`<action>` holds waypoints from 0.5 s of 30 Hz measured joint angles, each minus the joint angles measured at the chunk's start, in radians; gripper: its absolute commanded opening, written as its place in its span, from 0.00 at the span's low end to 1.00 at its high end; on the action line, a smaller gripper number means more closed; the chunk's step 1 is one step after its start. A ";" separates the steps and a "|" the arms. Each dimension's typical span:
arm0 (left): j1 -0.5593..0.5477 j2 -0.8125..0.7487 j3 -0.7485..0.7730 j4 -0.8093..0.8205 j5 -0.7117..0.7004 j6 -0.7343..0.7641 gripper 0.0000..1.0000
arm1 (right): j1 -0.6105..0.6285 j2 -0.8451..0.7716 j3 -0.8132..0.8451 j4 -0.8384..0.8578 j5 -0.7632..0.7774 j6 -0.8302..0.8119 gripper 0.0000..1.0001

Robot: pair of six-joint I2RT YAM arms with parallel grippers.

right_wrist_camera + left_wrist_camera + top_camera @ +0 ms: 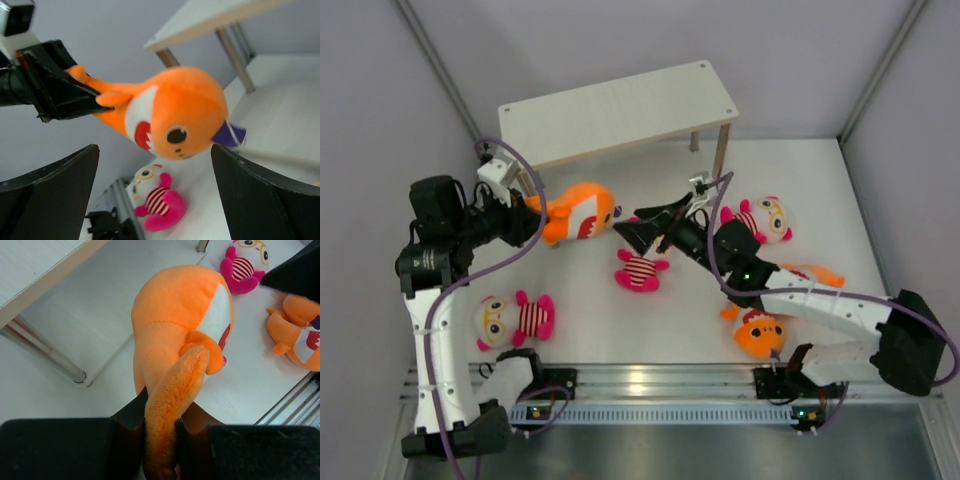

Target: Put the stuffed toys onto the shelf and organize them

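Observation:
My left gripper (535,205) is shut on the tail of an orange shark (582,212), which hangs in front of the shelf (620,110). In the left wrist view the tail is pinched between the fingers of this gripper (162,440), and the shark's body (180,320) points away. My right gripper (640,232) stands open just right of the shark's head, touching nothing. Its wrist view shows the shark (175,112) between and beyond the wide black fingers (60,195). A striped doll (640,270) lies under the right gripper, its head hidden.
More toys lie on the table: a doll (765,218) at the right, a doll (512,320) at the near left, a shark (760,335) by the right base and another shark (815,273) partly behind the right arm. The shelf leg (45,352) stands close by on the left.

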 measured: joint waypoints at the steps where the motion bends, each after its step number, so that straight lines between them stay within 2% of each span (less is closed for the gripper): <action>1: 0.000 0.000 0.000 0.005 0.005 -0.004 0.00 | 0.000 0.029 -0.019 0.026 0.000 0.089 0.94; 3: 0.000 0.000 0.000 0.011 0.007 -0.008 0.00 | 0.002 0.110 -0.045 0.081 -0.013 0.249 0.94; 6: 0.000 0.000 0.000 0.018 0.006 -0.009 0.00 | 0.009 0.214 -0.041 0.113 -0.031 0.389 0.94; 12: 0.000 0.000 -0.005 0.019 0.018 -0.010 0.00 | 0.040 0.282 0.011 0.186 -0.037 0.488 0.93; 15: 0.000 0.000 -0.011 0.024 0.029 -0.012 0.00 | 0.041 0.311 0.037 0.242 -0.014 0.510 0.85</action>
